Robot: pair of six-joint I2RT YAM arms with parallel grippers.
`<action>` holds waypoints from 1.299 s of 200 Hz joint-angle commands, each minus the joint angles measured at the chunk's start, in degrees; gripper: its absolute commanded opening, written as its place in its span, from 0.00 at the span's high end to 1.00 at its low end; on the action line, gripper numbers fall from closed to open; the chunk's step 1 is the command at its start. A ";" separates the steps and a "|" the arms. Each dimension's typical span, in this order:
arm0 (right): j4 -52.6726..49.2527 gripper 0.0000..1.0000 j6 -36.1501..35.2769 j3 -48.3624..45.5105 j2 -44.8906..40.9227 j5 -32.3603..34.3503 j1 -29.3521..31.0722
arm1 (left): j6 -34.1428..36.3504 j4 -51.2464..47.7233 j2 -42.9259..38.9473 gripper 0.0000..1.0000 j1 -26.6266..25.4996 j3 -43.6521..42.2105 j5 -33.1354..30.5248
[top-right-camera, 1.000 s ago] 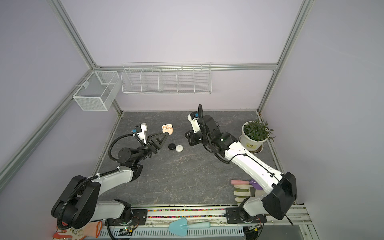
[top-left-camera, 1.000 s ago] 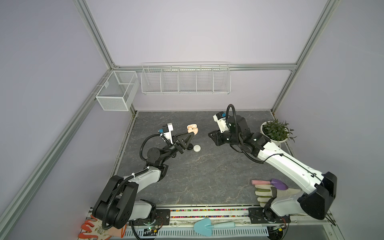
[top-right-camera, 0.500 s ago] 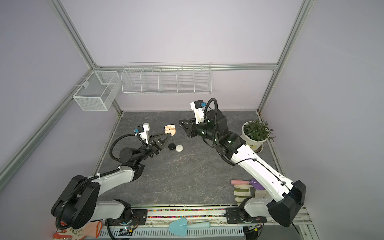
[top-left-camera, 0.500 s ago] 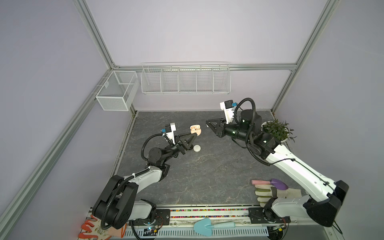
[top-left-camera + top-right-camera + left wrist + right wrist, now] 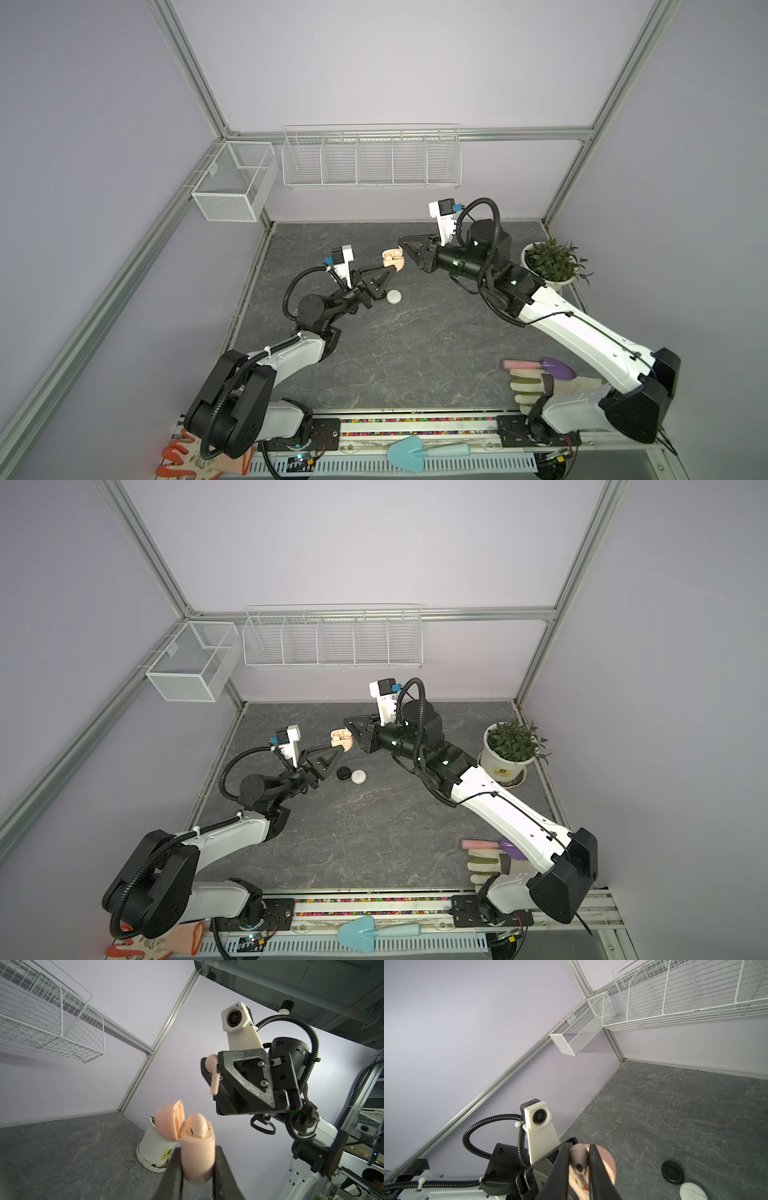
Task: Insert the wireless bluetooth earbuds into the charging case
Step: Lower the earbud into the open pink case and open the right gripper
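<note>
Left hand [image 5: 197,1151]: clamping the body of the pink charging case [image 5: 197,1147], holding it clear above the counter [image 5: 415,332], lid [image 5: 168,1120] standing open.
Right hand [image 5: 209,1073]: pinching a pink earbud [image 5: 213,1072], stem hanging free, near the open case, not touching.
Second earbud [image 5: 197,1124]: sitting in the case.
Counter: carrying a black case [image 5: 343,773] and a white case [image 5: 358,776], side by side.

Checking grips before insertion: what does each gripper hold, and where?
Left gripper: the open pink charging case, by its lower body. Right gripper: a pink earbud, at its head end, stem free.
</note>
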 commanded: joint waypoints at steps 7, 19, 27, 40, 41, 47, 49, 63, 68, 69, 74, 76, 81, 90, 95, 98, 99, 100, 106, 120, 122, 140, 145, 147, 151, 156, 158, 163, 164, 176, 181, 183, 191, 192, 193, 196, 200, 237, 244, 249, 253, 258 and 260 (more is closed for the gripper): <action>2.30 0.81 0.93 1.02 0.22 -0.68 0.80 | 1.05 2.21 -1.17 1.00 -0.29 0.80 0.52; 2.13 0.81 0.93 0.77 0.37 -0.55 1.00 | 1.31 2.21 -1.39 1.00 -0.31 0.61 0.38; 1.88 0.81 0.89 0.63 0.33 -0.63 1.14 | 1.36 2.21 -1.48 1.00 -0.29 0.57 0.36; 1.79 0.81 0.82 0.13 0.21 -0.34 1.21 | 1.60 2.18 -1.59 1.00 -0.29 0.43 0.19; 1.78 0.81 0.79 0.16 0.17 -0.24 1.24 | 1.60 2.15 -1.65 1.00 -0.29 0.38 0.17; 1.69 0.81 0.84 -0.01 0.12 -0.09 1.32 | 1.64 2.20 -1.71 1.00 -0.29 0.34 0.03; 1.67 0.81 0.82 -0.11 0.10 -0.07 1.29 | 1.68 2.21 -1.73 1.00 -0.31 0.32 0.05; 1.48 0.81 0.80 -0.26 0.08 0.12 1.28 | 1.85 2.21 -1.82 1.00 -0.31 0.19 -0.03; 1.43 0.81 0.86 -0.33 0.16 0.03 1.37 | 1.86 2.21 -1.81 1.00 -0.33 0.16 -0.03; 1.43 0.81 0.90 -0.30 0.19 0.03 1.41 | 1.82 2.21 -1.80 1.00 -0.31 0.21 -0.03; 1.38 0.81 0.88 -0.39 0.21 0.03 1.44 | 1.84 2.21 -1.87 1.00 -0.29 0.17 -0.03; 1.41 0.81 0.92 -0.42 0.21 0.03 1.43 | 1.88 2.21 -1.88 1.00 -0.29 0.19 -0.03; 1.44 0.81 0.93 -0.43 0.22 0.03 1.46 | 1.82 2.17 -2.00 1.00 -0.29 0.17 -0.12; 1.42 0.81 1.00 -0.52 0.30 0.17 1.47 | 1.96 2.19 -2.14 1.00 -0.29 0.08 -0.21; 1.48 0.81 1.04 -0.52 0.46 0.09 1.46 | 1.97 2.21 -2.16 1.00 -0.29 0.08 -0.21; 1.50 0.81 1.08 -0.52 0.47 0.05 1.50 | 2.02 2.21 -2.15 1.00 -0.29 0.03 -0.20; 1.51 0.81 1.09 -0.52 0.47 0.04 1.52 | 2.03 2.21 -2.15 1.00 -0.29 0.01 -0.20; 1.51 0.81 1.10 -0.57 0.52 0.03 1.53 | 1.99 2.21 -2.20 1.00 -0.29 0.04 -0.25; 1.51 0.81 1.06 -0.64 0.59 0.03 1.59 | 2.04 2.14 -2.38 1.00 -0.29 -0.09 -0.35; 1.51 0.81 1.15 -0.64 0.74 0.04 1.71 | 2.06 2.19 -2.50 1.00 -0.33 -0.27 -0.54; 1.49 0.81 1.14 -0.62 0.79 0.03 1.72 | 2.07 2.18 -2.44 1.00 -0.30 -0.27 -0.55; 1.45 0.81 1.28 -0.70 1.01 0.03 1.90 | 2.31 2.21 -2.83 1.00 -0.33 -0.54 -0.64; 1.44 0.81 1.33 -0.77 1.12 0.03 2.03 | 2.39 2.18 -2.82 1.00 -0.29 -0.61 -0.65; 1.43 0.81 1.40 -0.74 1.21 -0.04 2.02 | 2.39 2.20 -2.78 1.00 -0.29 -0.62 -0.67; 1.38 0.81 1.45 -0.72 1.21 -0.06 2.06 | 2.39 2.21 -2.85 1.00 -0.33 -0.63 -0.66; 1.42 0.81 1.61 -0.76 1.39 -0.09 1.98 | 2.40 2.21 -2.95 1.00 -0.31 -0.71 -0.72; 1.40 0.81 1.67 -0.74 1.34 -0.20 1.98 | 2.50 2.21 -2.97 1.00 -0.34 -0.71 -0.71; 1.50 0.81 1.70 -0.71 1.37 -0.31 2.06 | 2.57 2.21 -3.08 1.00 -0.29 -0.80 -0.74; 1.51 0.81 1.75 -0.70 1.41 -0.27 2.06 | 2.61 2.21 -3.10 1.00 -0.33 -0.84 -0.74; 1.49 0.81 2.14 -0.63 1.52 -0.59 2.12 | 2.76 2.21 -3.13 1.00 -0.29 -1.06 -0.87; 1.51 0.81 2.19 -0.54 1.46 -0.74 2.15 | 2.87 2.21 -3.21 1.00 -0.29 -1.15 -0.93; 1.49 0.81 2.26 -0.53 1.51 -0.76 2.16 | 2.93 2.21 -3.23 1.00 -0.29 -1.15 -1.00; 1.44 0.81 2.45 -0.52 1.52 -0.93 2.29 | 3.02 2.20 -3.34 1.00 -0.29 -1.24 -1.01; 1.43 0.81 2.53 -0.57 1.48 -0.98 2.27 | 3.01 2.16 -3.36 1.00 -0.29 -1.24 -1.05; 1.39 0.81 2.52 -0.54 1.42 -1.00 2.26 | 3.01 2.18 -3.42 1.00 -0.33 -1.24 -1.02; 1.34 0.81 2.58 -0.52 1.42 -1.04 2.32 | 3.07 2.19 -3.49 1.00 -0.29 -1.24 -1.01; 1.11 0.81 2.62 -0.46 1.30 -1.03 2.44 | 3.09 2.21 -3.50 1.00 -0.29 -1.24 -1.04; -0.85 0.81 2.45 -0.24 0.70 -0.36 2.89 | 3.27 2.16 -3.61 1.00 -0.29 -1.16 -1.07; -1.16 0.81 2.47 -0.35 0.60 -0.23 2.96 | 3.38 2.21 -3.61 1.00 -0.29 -1.15 -1.00; -1.21 0.81 2.56 -0.45 0.56 -0.16 2.95 | 3.43 2.21 -3.56 1.00 -0.29 -1.23 -0.94; -1.32 0.81 2.60 -0.52 0.48 -0.10 2.99 | 3.45 2.17 -3.62 1.00 -0.29 -1.24 -0.98; -1.31 0.81 2.69 -0.54 0.42 -0.20 2.95 | 3.43 2.19 -3.65 1.00 -0.29 -1.24 -1.00; -1.35 0.81 2.82 -0.57 0.44 -0.23 2.97 | 3.46 2.18 -3.65 1.00 -0.29 -1.24 -1.00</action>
